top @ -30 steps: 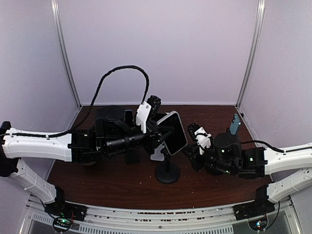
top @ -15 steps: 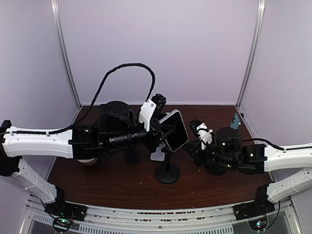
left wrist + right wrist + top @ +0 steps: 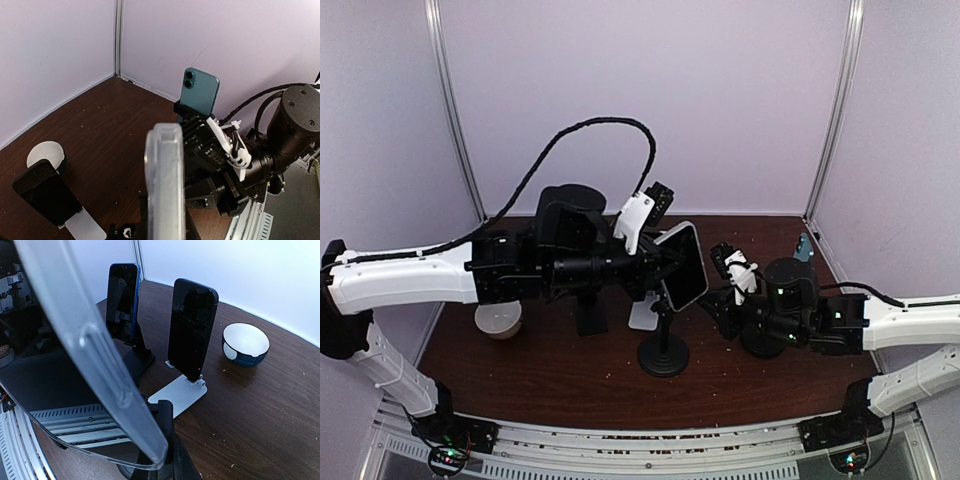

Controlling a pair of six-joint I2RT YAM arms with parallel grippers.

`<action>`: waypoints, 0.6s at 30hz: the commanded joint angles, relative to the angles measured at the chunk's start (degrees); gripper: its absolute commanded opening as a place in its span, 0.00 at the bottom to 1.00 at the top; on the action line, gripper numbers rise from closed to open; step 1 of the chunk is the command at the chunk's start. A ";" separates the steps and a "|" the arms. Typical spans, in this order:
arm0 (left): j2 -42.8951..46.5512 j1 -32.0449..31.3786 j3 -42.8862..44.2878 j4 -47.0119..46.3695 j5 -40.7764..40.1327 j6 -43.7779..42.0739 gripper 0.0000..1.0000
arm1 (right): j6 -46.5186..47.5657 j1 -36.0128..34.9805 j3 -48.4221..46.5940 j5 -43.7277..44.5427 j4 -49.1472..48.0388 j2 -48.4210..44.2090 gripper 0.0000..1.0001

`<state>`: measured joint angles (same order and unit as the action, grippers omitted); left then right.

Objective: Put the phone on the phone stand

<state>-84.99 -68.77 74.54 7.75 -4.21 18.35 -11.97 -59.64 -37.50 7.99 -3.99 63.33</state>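
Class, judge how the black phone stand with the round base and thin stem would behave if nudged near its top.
The black phone stand would probably tip: a thin stem rises from a small round base. Carrying the clear-cased phone near its head, it would likely be top-heavy. It looks rigid, so it should topple rather than bend.

Round-base stand (image 3: 663, 355) front-centre on table (image 3: 560, 385); phone (image 3: 682, 265) just over its top. Behind it, side by side: left stand (image 3: 590, 322) carrying left handset (image 3: 122, 300), right stand (image 3: 642, 318) carrying right handset (image 3: 191, 330). Bowl (image 3: 498, 320) left of both. Rear handset (image 3: 804, 250) upright at table's right rear edge.
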 commanded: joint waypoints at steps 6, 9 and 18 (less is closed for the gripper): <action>-5.16 -0.40 3.37 29.57 2.32 2.23 0.00 | -0.84 5.52 -1.33 14.53 7.29 -0.69 0.00; -5.21 -0.40 4.21 31.66 1.16 2.19 0.00 | -0.79 6.67 -2.23 13.02 8.78 -0.52 0.00; -5.24 -0.40 6.20 37.56 -0.20 1.16 0.00 | -1.93 7.68 -3.12 13.11 10.30 0.48 0.00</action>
<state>-88.77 -68.58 82.50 17.52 -5.63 20.97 -12.05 -57.39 -39.94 5.30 0.73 63.46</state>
